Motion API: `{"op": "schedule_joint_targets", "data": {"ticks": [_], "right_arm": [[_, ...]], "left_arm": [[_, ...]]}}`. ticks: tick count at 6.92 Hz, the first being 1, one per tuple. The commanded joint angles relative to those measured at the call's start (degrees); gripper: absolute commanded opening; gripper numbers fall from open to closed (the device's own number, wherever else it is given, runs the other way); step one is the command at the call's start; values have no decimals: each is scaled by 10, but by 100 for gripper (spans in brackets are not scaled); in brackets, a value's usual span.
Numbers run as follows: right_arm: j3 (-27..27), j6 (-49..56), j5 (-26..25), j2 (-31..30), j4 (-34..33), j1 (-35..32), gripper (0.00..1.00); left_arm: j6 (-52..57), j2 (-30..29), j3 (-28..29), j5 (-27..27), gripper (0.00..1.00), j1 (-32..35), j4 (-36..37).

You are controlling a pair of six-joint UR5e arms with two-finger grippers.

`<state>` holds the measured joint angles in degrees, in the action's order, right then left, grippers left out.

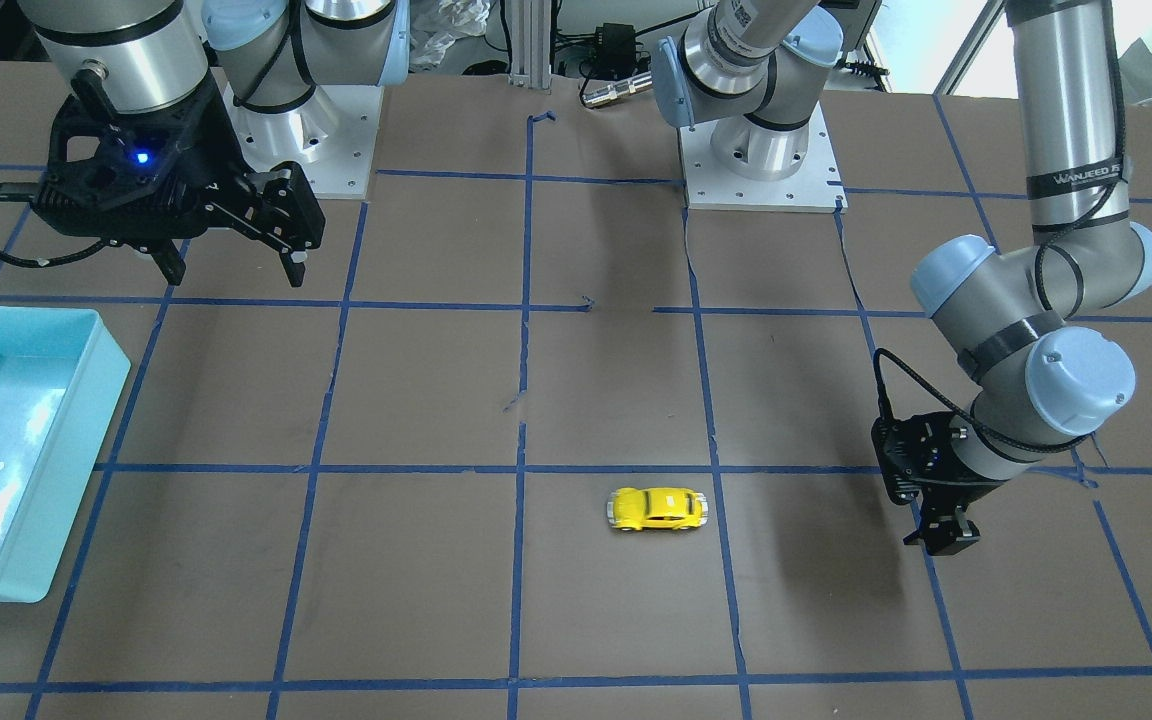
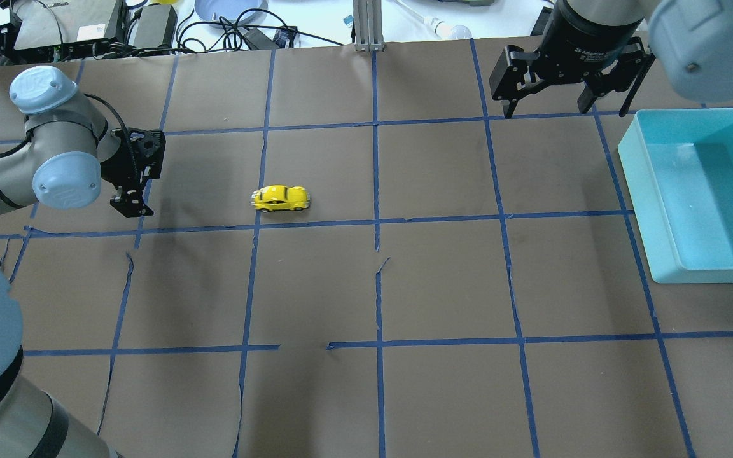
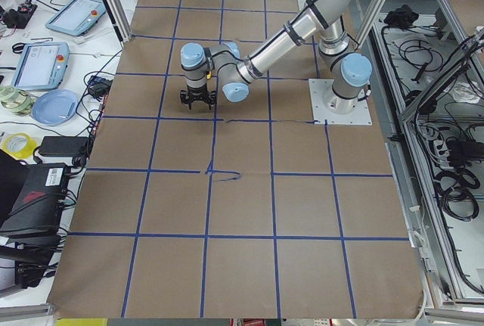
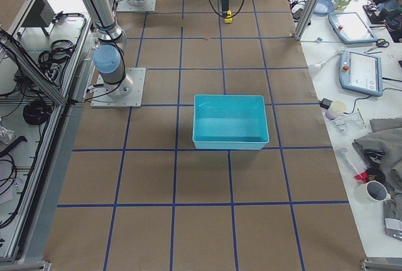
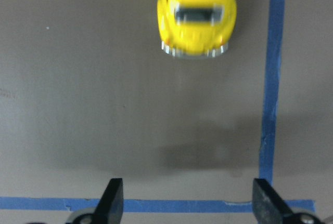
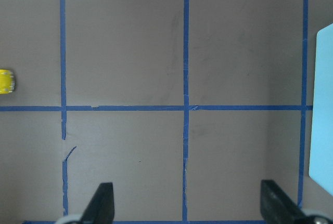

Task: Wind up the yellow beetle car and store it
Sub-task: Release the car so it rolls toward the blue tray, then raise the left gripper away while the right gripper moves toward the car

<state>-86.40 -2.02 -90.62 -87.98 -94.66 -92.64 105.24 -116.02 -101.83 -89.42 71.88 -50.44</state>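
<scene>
The yellow beetle car [image 2: 280, 198] stands on its wheels on the brown table, also seen in the front view [image 1: 658, 508]. My left gripper [image 2: 128, 203] hangs low a short way to the car's left, open and empty. In the left wrist view its fingers [image 5: 112, 198] stand wide apart and the car's end [image 5: 196, 16] lies ahead of them, apart from them. My right gripper [image 2: 564, 109] is open and empty, high at the far right, next to the teal bin [image 2: 643, 191]. The right wrist view shows the car's tip [image 6: 5, 81] at the left edge.
The teal bin [image 1: 106, 350] is empty and sits at the table's right end in the overhead view. Blue tape lines [image 2: 376, 222] grid the brown table. The arm bases [image 1: 761, 170] stand at the robot's side.
</scene>
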Motion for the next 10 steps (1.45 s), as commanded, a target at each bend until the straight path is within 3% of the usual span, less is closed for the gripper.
{"op": "schedule_joint_targets", "data": {"ticks": [1, 3, 7, 10], "right_arm": [[0, 0, 0, 0, 0, 0, 100], [0, 0, 0, 0, 0, 0, 100], [0, 0, 0, 1, 0, 0, 100], [1, 1, 0, 1, -1, 0, 100]], "left_arm": [[-120, 33, 7, 19, 86, 59, -20], [-281, 83, 20, 21, 86, 119, -77], [-581, 164, 50, 20, 86, 161, -185], [-846, 213, 53, 11, 100, 163, -223]]}}
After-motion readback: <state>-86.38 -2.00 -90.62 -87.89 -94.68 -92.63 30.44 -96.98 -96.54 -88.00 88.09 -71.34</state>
